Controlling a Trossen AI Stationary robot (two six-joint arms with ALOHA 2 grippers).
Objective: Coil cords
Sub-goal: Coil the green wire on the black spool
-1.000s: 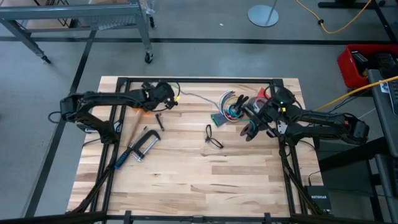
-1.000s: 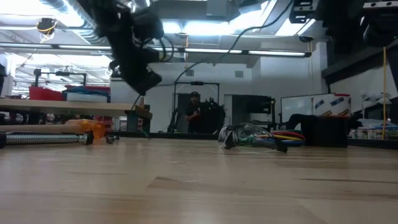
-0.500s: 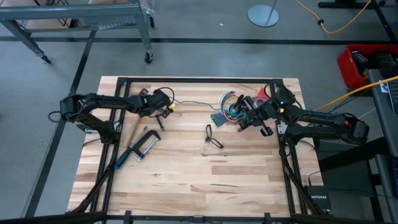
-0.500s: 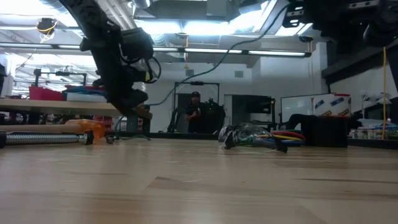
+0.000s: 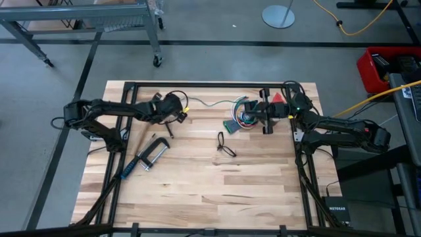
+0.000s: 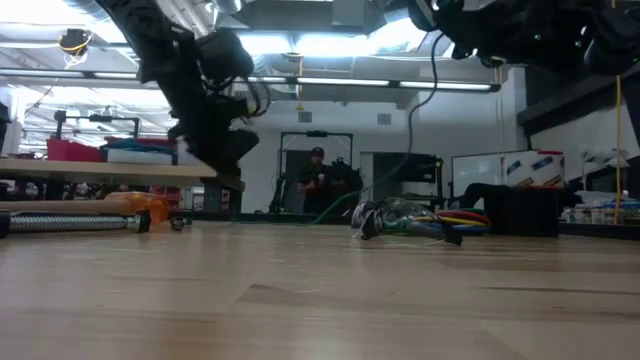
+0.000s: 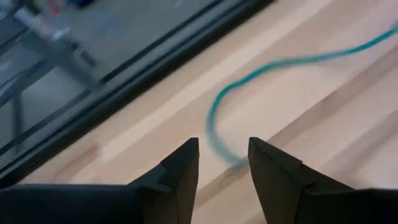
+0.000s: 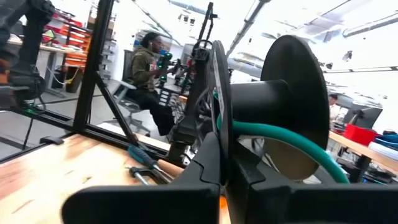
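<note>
The cord is thin and teal-green. It runs along the table's far part (image 5: 210, 103). My left gripper (image 7: 222, 163) stands open low over the table at the far left (image 5: 176, 114), and the cord (image 7: 214, 127) lies on the wood between its fingertips. The cord's other end is wound on a black spool (image 8: 273, 99), which my right gripper (image 8: 225, 171) holds above the table at the far right (image 5: 263, 113). From the spool the cord hangs down to the table (image 6: 400, 150). My right gripper pinches the rim of the spool's nearer flange (image 8: 219, 140) between its two shut fingers. The fingers point about level toward the table's left. The spool is lifted clear of the table with its axis lying level. Teal cord (image 8: 292, 146) comes off its hub.
A bundle of multicoloured wires (image 5: 241, 113) lies just left of the spool. Black-framed eyeglasses (image 5: 225, 146) lie mid-table, and a metal clamp (image 5: 148, 158) and a wooden handle (image 5: 140, 131) at the left. A black frame (image 5: 210, 85) edges the table. A person (image 6: 315, 180) sits beyond.
My left gripper has sunk toward the table, come slightly toward the near edge, and opened, letting go of the cord, which now lies on the wood. My right gripper has swung from pointing toward the near edge round to the table's left, carrying the spool with it.
</note>
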